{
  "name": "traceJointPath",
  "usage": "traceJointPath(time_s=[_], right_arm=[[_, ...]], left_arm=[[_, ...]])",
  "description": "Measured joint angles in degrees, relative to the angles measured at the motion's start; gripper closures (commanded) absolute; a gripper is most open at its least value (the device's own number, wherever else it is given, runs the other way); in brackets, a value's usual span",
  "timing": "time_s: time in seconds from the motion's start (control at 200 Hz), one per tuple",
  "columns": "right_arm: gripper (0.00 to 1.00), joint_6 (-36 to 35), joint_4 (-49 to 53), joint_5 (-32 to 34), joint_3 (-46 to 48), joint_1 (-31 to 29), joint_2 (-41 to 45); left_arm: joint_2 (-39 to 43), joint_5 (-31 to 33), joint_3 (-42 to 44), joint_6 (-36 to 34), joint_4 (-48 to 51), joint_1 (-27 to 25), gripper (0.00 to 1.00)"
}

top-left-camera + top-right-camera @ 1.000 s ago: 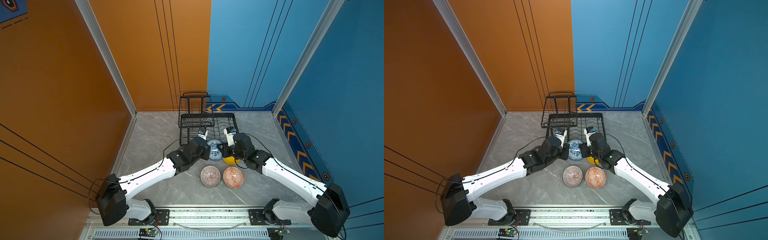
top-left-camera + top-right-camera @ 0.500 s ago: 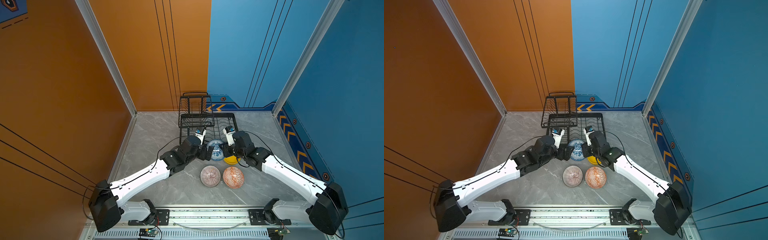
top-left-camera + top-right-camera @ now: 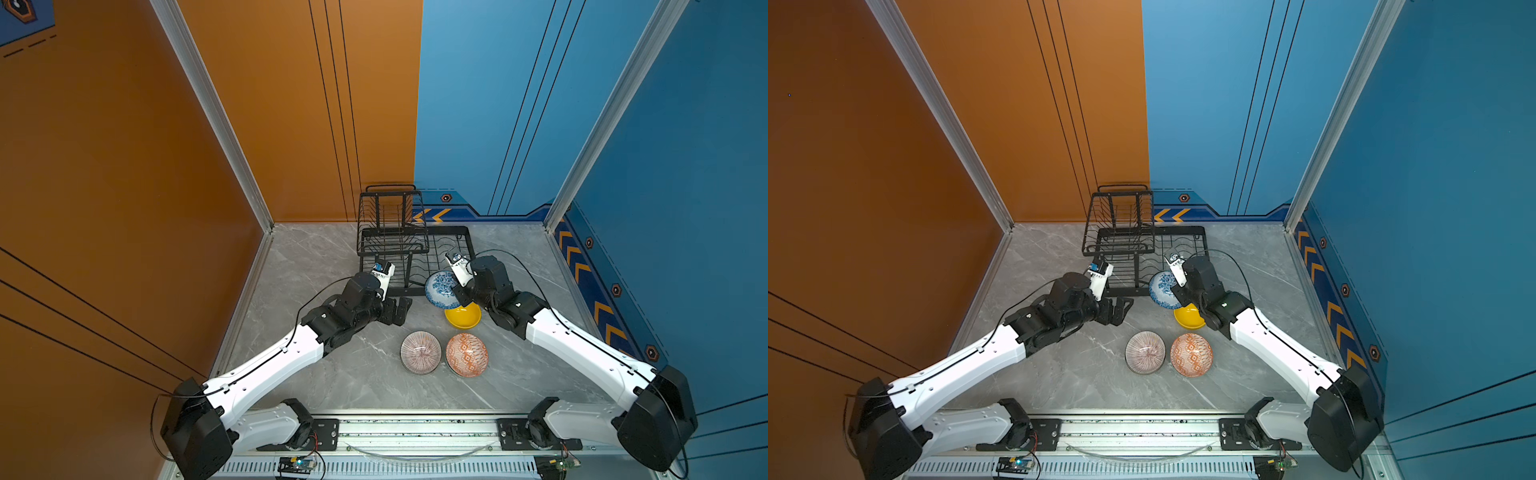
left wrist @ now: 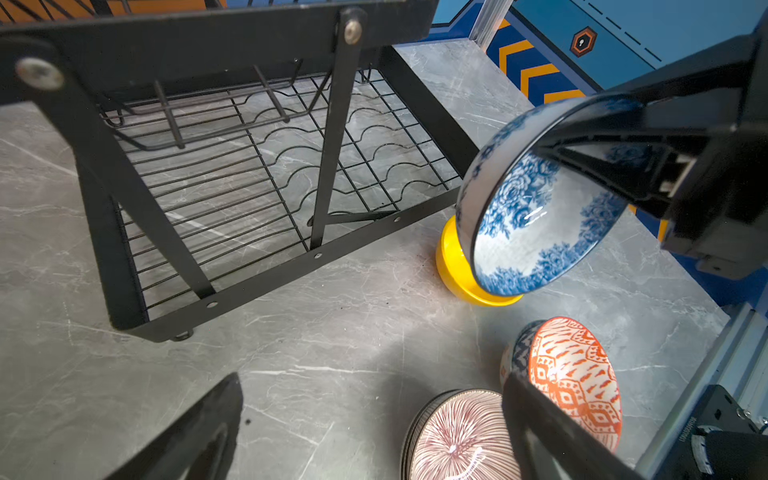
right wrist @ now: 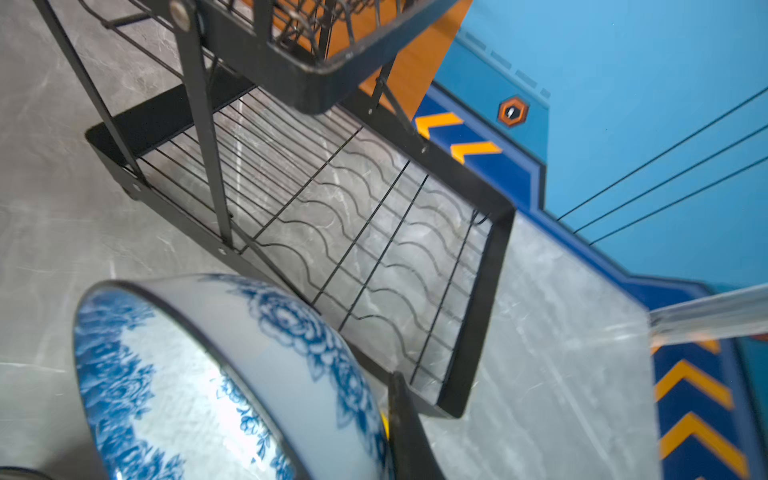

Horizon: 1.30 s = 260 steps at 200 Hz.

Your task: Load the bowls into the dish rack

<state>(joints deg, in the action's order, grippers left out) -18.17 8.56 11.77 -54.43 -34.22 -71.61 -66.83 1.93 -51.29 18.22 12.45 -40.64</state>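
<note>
The right hand [image 3: 458, 292] is clamped on the rim of the blue and white bowl [image 3: 439, 289], with one finger inside the bowl and one outside. The hand holds the bowl up on its edge, tipped, with its open side facing the left arm. The bowl is just in front of the front edge of the dish rack [image 3: 390, 250], on the rack's right side. The yellow bowl [image 3: 463, 318] sits right under it, and I cannot tell if the two touch. The left hand [image 3: 396, 309] has its fingers wide apart and holds nothing. It is well above the grey surface [image 3: 311, 270], near the front edge of the rack and a little way left of the blue and white bowl. Closer to the robot, the pink striped bowl [image 3: 420, 352] and the orange and white bowl [image 3: 466, 354] stand side by side on the surface, open side up. The rack is black, stands near the back wall, and has a raised basket on its left side.
</note>
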Motion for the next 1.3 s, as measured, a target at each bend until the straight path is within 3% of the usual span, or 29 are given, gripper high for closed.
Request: traceJointPath(time_s=[0.23,0.636,1.302], right_arm=[[1.0,-18.0,-11.3,4.2,5.8,-0.9,0.6],[1.0,-38.7,-29.1,10.1,9.0,-1.0,-6.0],[1.0,-55.8,-45.0,14.1,7.5,1.3,-19.7]], left_arm=[[1.9,-2.2,2.6,0.0,0.0,2.1,0.02],[2.1,-5.7,6.3,0.0,-3.4,4.3,0.02],[3.7,-6.7,5.8,-2.4,-2.6,5.4,0.02]])
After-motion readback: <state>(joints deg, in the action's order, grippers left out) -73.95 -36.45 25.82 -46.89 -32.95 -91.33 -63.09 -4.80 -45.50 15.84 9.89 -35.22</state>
